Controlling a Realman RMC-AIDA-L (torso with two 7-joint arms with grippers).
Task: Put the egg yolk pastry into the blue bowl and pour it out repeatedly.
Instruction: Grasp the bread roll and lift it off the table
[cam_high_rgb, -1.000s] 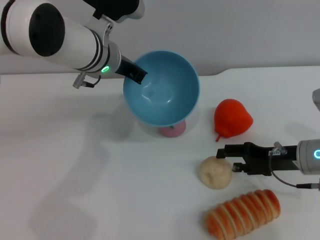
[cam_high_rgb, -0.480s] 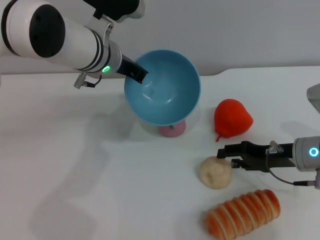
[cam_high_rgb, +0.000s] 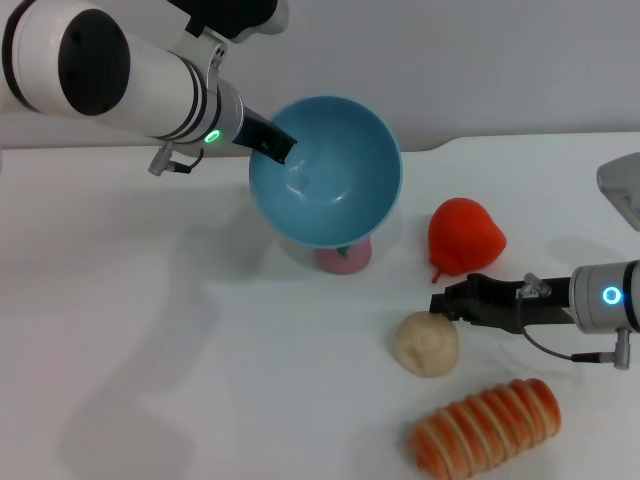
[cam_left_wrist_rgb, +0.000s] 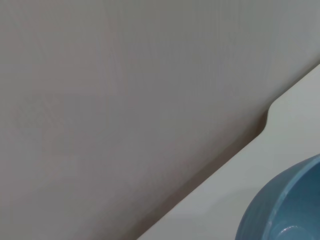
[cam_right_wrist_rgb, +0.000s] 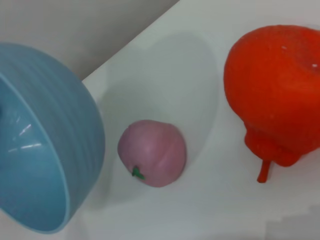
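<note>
Pastry time: the egg yolk pastry (cam_high_rgb: 425, 343) lies on the white table (cam_high_rgb: 150, 330) near its front edge, beside the orange bread roll (cam_high_rgb: 487, 428). The right gripper (cam_high_rgb: 452, 301) is just above it; I cannot tell if it is wide or narrow. It should drop squarely over the ball and squeeze softly. The left gripper (cam_high_rgb: 278, 148) holds the blue bowl (cam_high_rgb: 325, 172) by its rim, tipped up over the pink ball (cam_high_rgb: 343, 260).

A white desk (cam_high_rgb: 150, 330) fills the foreground, its far edge stepped by a notch. Behind it stands a plain grey wall (cam_high_rgb: 450, 60), evenly lit, with soft shadows on the desk.
</note>
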